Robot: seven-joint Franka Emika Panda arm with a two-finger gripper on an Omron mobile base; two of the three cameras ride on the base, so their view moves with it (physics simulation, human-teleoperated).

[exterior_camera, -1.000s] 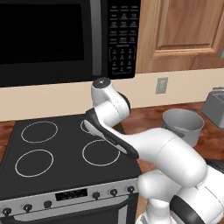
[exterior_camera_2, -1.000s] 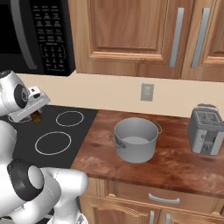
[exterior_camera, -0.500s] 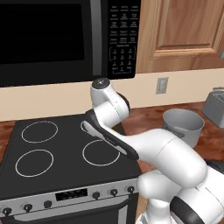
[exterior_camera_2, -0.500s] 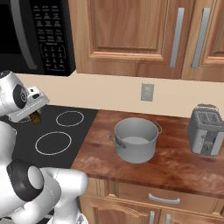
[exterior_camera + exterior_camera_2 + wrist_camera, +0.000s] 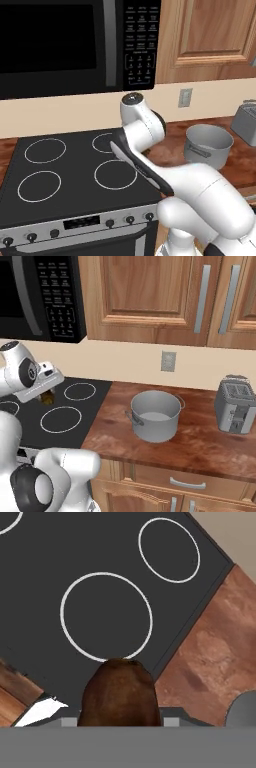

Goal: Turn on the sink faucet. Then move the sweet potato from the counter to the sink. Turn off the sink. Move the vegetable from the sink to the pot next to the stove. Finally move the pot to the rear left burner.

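A brown sweet potato [image 5: 120,694] fills the bottom middle of the hand view, held over the black stovetop [image 5: 60,572] near its right edge. In the right base view my gripper [image 5: 46,394] hangs above the stove's right burners, shut on the sweet potato [image 5: 48,399], which peeks out below the hand. The grey pot [image 5: 155,416] stands on the wooden counter right of the stove, apart from the gripper. The same pot [image 5: 207,145] sits right of my arm in the left base view, and its rim [image 5: 245,709] shows at the hand view's lower right.
A toaster [image 5: 235,403] stands at the counter's right end. A microwave [image 5: 65,45] hangs over the stove, wooden cabinets [image 5: 150,296] beside it. A wall outlet [image 5: 168,361] sits behind the pot. The rear left burner [image 5: 45,150] is bare.
The arm has swung a little to the right over the stove, toward the pot, still carrying the sweet potato. The pot has not moved.
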